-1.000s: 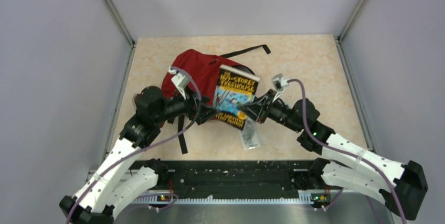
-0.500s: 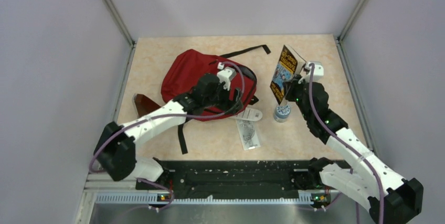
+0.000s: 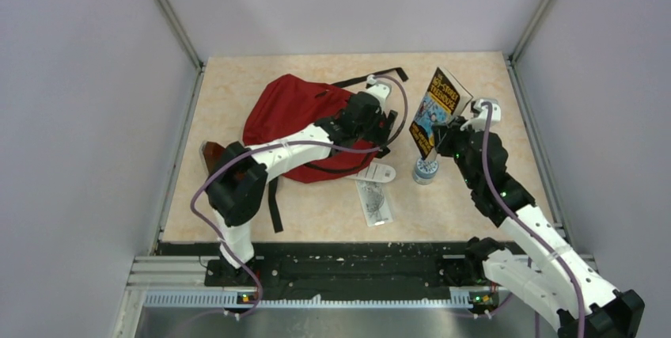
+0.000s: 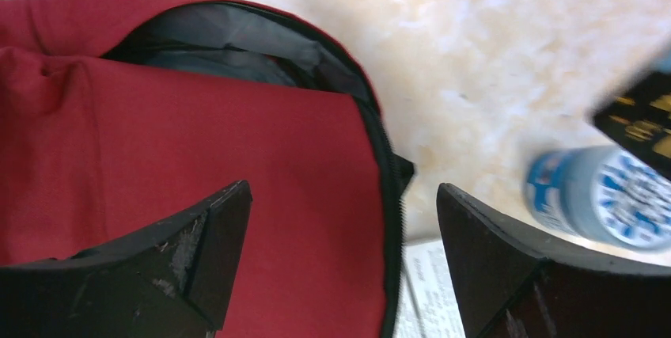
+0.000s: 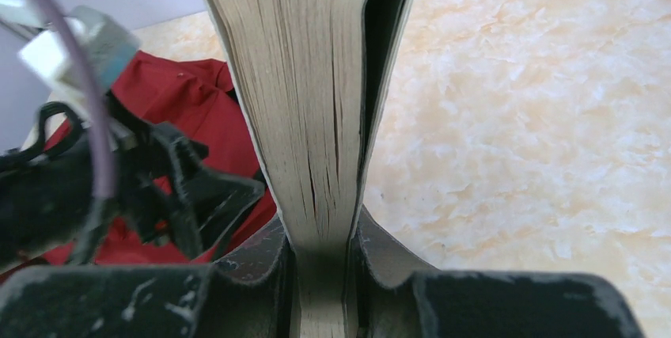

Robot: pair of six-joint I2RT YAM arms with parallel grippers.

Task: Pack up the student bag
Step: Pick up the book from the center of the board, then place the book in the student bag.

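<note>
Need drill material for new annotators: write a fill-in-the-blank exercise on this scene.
1. The right gripper is shut on a colourful paperback ____.
2. The large red fabric backpack lies with its top zip ____, grey lining showing.
3. The left gripper, jaws spread wide over the backpack, holds ____.
Missing words: book; open; nothing.

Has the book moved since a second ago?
Yes. The book has gone right, off the student bag, toward the table's right edge.
</note>
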